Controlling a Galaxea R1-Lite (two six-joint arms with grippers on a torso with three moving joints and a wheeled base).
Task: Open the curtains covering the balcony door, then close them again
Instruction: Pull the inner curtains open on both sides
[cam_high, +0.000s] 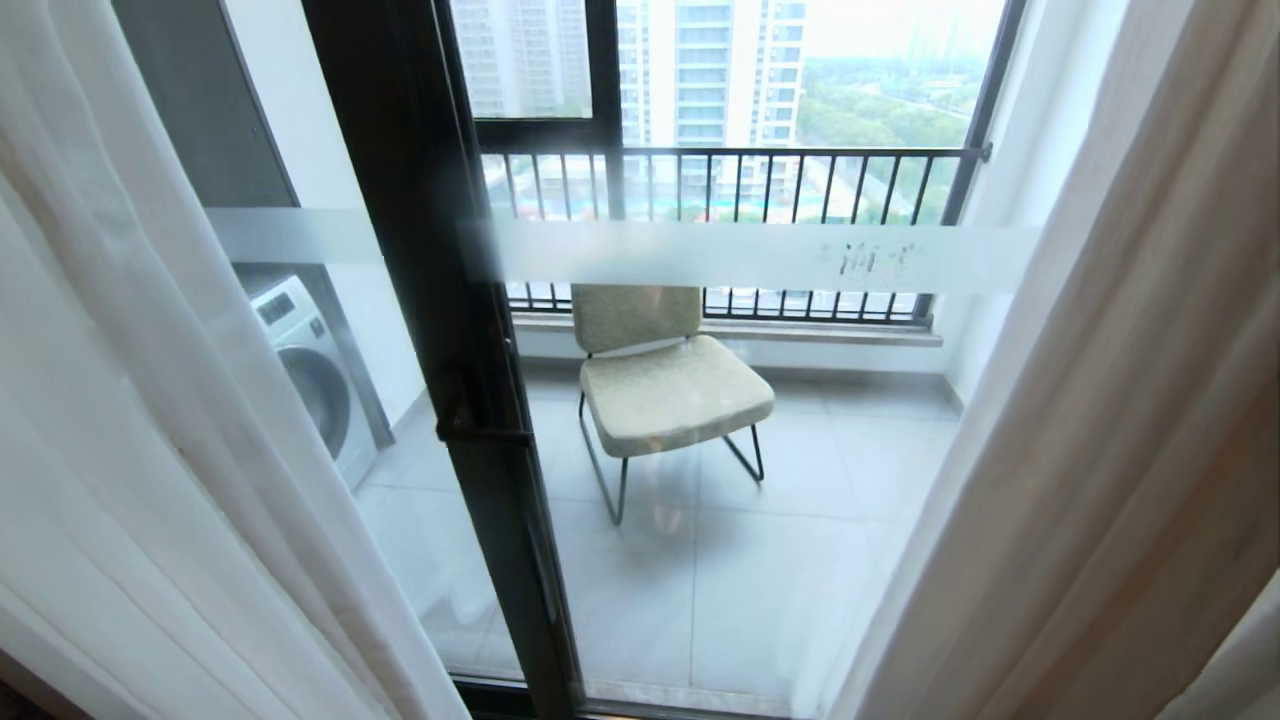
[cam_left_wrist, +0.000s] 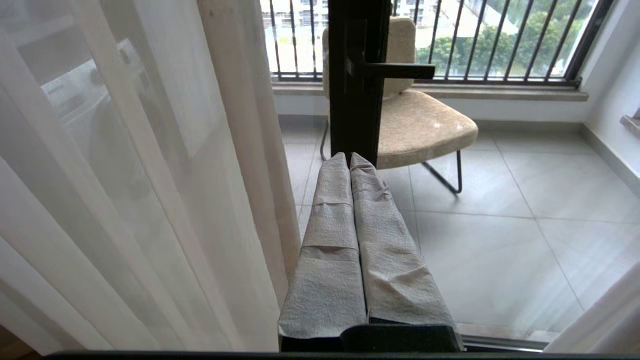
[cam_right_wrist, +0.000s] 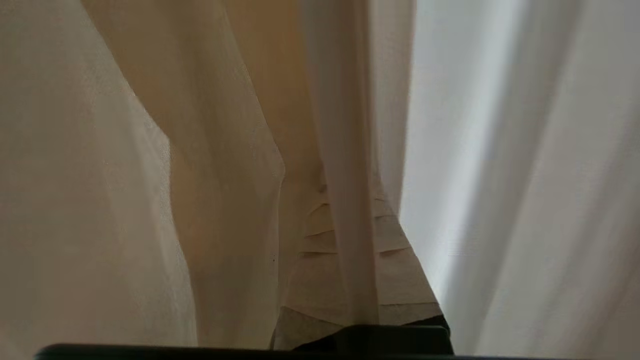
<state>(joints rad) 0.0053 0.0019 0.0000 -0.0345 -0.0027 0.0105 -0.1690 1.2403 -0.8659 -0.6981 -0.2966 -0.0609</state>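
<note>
The curtains stand parted in the head view: a white sheer panel on the left and a beige drape on the right. Between them shows the balcony door, clear glass in a black frame with a black lever handle and a frosted band. My left gripper is shut and empty; its cloth-wrapped fingers point at the door frame, just beside the sheer curtain. My right gripper is buried in curtain folds and shut on a fold running between its fingers. Neither arm shows in the head view.
Beyond the glass, a beige chair on thin metal legs stands on the tiled balcony floor. A washing machine sits at the left behind the sheer. A black railing closes the balcony's far side.
</note>
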